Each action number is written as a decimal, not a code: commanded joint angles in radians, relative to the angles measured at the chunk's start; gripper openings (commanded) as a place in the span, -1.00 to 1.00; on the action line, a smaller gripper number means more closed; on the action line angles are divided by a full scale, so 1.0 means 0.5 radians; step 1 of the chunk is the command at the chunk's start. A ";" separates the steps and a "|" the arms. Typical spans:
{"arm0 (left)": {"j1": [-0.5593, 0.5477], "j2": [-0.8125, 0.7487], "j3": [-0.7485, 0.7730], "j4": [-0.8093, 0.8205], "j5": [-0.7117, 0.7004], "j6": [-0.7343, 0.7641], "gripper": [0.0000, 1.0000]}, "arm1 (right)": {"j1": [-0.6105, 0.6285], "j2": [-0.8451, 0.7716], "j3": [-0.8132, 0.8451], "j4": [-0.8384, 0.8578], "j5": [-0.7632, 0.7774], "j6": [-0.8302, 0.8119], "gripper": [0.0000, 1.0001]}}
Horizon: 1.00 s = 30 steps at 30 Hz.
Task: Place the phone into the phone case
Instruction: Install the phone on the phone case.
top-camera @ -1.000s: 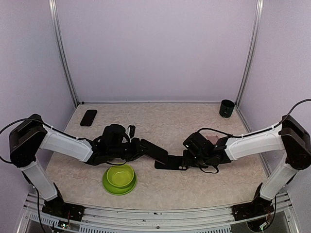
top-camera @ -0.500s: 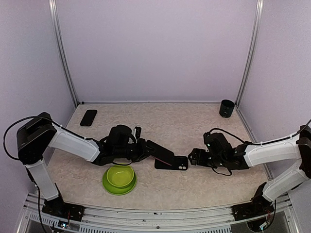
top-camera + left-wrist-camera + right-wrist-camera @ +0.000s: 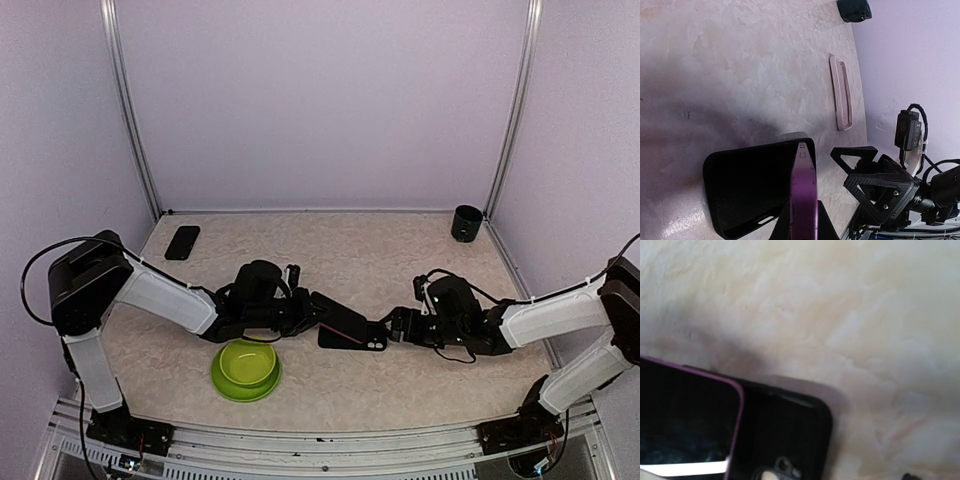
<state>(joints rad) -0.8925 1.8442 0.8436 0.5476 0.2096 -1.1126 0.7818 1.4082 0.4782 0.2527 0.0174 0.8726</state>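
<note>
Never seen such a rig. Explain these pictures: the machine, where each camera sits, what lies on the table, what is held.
Two white robot arms stand bolted at the table's near edge. The wide picture looks down from behind them; the others come from each wrist. On the beige table: a black phone case, green plastic bowl, pink phone case, dark flat phone, dark round cup. The left arm has jaws shut on a purple-edged phone, tilted over the black case. The right arm has jaws open, empty, beside it.
</note>
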 commanded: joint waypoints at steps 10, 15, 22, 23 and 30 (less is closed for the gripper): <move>-0.051 0.092 0.131 0.184 0.040 -0.121 -1.00 | -0.011 0.131 -0.017 0.228 -0.154 0.019 0.75; -0.065 0.136 0.147 0.194 0.045 -0.151 -1.00 | -0.014 0.153 -0.035 0.262 -0.175 0.043 0.74; -0.071 0.191 0.157 0.216 0.042 -0.190 -1.00 | -0.013 0.180 -0.054 0.302 -0.193 0.066 0.74; -0.071 0.194 0.157 0.220 0.041 -0.196 -1.00 | -0.013 0.183 -0.054 0.305 -0.197 0.068 0.73; -0.071 0.221 0.160 0.221 0.028 -0.239 -1.00 | -0.013 0.223 -0.071 0.359 -0.229 0.094 0.73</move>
<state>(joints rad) -0.9207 1.9392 0.8925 0.5983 0.2211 -1.2156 0.7818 1.5002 0.4606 0.3920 -0.0799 0.9066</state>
